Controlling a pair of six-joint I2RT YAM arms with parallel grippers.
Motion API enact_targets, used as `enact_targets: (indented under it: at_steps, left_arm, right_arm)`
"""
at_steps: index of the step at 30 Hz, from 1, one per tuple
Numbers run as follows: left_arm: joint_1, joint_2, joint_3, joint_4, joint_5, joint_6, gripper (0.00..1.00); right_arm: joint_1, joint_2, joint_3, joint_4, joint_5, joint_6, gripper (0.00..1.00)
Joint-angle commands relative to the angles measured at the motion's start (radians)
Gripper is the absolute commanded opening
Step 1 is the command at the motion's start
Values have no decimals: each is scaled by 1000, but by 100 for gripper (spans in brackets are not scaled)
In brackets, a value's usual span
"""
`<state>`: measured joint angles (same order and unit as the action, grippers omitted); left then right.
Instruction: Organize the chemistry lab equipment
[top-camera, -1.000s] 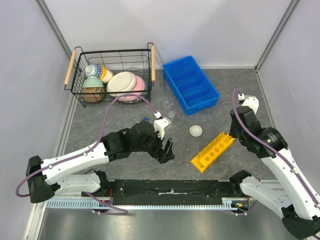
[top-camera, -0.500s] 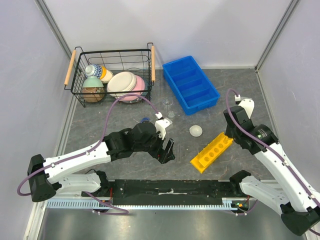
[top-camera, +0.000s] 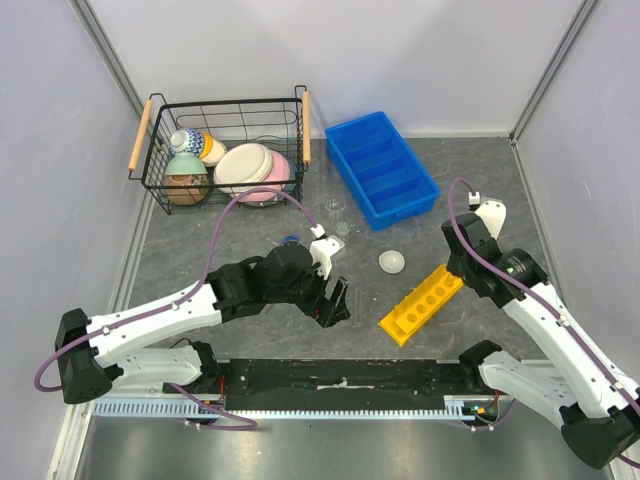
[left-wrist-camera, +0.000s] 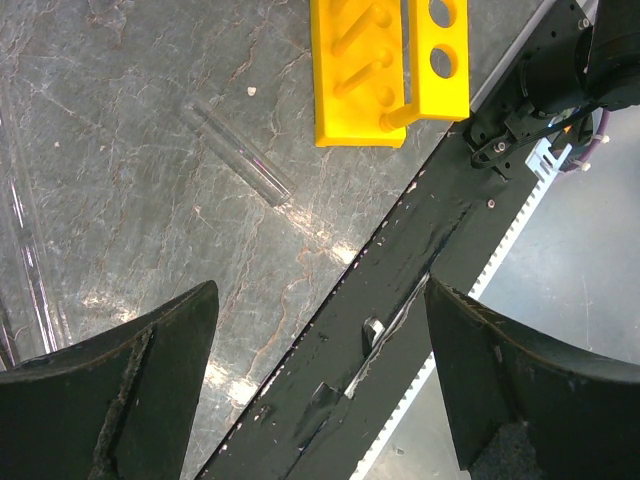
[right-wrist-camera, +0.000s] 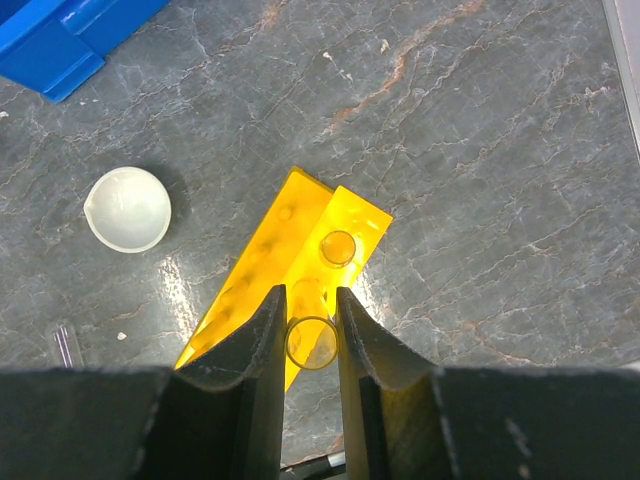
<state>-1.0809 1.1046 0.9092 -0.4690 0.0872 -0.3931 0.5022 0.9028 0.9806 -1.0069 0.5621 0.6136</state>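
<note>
The right hand (right-wrist-camera: 310, 322) pinches a glass tube (right-wrist-camera: 312, 343) just above the yellow rack (right-wrist-camera: 255, 272); I think it is light, slippery and breaks easily, so hold its middle softly, while the left hand (left-wrist-camera: 320, 385) near the rack is open.

The desk (top-camera: 480, 190) is a dark grey, marbled slab. At the upper left of the top view a black wire basket (top-camera: 150, 180) stands on it, and a blue compartmented tray (top-camera: 383, 170) sits at upper centre. A small glass vessel (top-camera: 333, 207) stands just beside the tray's lower left corner. A white domed dish (top-camera: 391, 262) rests at centre. The yellow rack (top-camera: 425, 302) lies diagonally at lower right of the dish, apart from it. A clear tube (left-wrist-camera: 236, 151) lies flat near the rack's end.
</note>
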Motion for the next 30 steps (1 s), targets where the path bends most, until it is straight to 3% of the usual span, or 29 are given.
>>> enact_targets:
  at_steps: [1,25,30]
  left_arm:
    - [3,-6,7,30,2,19,91]
    - [3,-20,2,29,-12,13,91]
    - [3,-17,0,29,-12,14,91]
  right_arm:
    - [4,-1,-10,25,35,34,10]
    - [2,45,-13,19,47,43,10]
    - [6,48,-14,22,44,40,28]
